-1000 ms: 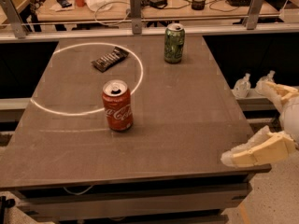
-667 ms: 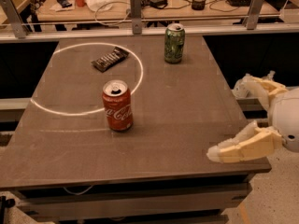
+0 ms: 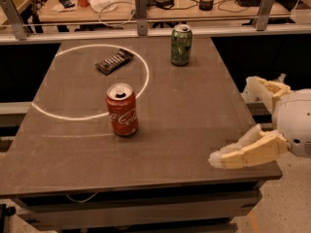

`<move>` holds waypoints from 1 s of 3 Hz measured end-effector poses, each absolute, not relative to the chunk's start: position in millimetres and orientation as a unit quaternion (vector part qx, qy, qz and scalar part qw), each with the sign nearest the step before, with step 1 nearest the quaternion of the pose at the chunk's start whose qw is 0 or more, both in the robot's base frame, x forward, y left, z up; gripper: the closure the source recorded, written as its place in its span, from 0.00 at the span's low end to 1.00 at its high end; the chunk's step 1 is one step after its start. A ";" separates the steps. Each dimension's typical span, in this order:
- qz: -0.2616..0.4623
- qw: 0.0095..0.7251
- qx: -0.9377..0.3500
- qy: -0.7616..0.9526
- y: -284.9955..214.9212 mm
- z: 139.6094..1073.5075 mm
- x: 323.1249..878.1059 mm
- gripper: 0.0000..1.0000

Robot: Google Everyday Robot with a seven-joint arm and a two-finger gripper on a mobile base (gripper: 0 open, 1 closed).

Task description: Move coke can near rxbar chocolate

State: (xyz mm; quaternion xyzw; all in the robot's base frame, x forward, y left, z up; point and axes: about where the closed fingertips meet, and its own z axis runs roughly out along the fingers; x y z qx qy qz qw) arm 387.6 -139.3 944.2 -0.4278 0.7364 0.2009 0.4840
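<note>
The red coke can [image 3: 122,109] stands upright on the dark table, left of centre, on the rim of a white ring of light. The rxbar chocolate [image 3: 114,61], a flat dark bar, lies inside the ring behind the can, towards the back left. My gripper [image 3: 234,125] is at the right edge of the table, well to the right of the can and lower in the view. Its two pale fingers [image 3: 245,152] are spread wide apart with nothing between them. One finger reaches over the table's front right corner, the other sits beyond the right edge.
A green soda can [image 3: 181,44] stands upright at the back right of the table [image 3: 194,110]. A metal rail with posts [image 3: 141,6] runs behind the table, and a cluttered desk lies beyond it. The floor drops away to the right.
My gripper has moved slightly left, further over the table's front right corner. The cans and the bar have not moved.
</note>
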 end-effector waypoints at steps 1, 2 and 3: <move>0.228 0.477 -0.440 0.726 -114.4 933.8 385.8 0.00; 0.248 0.467 -0.456 0.716 -84.2 918.6 388.9 0.00; 0.246 0.458 -0.468 0.714 -56.4 905.5 398.7 0.00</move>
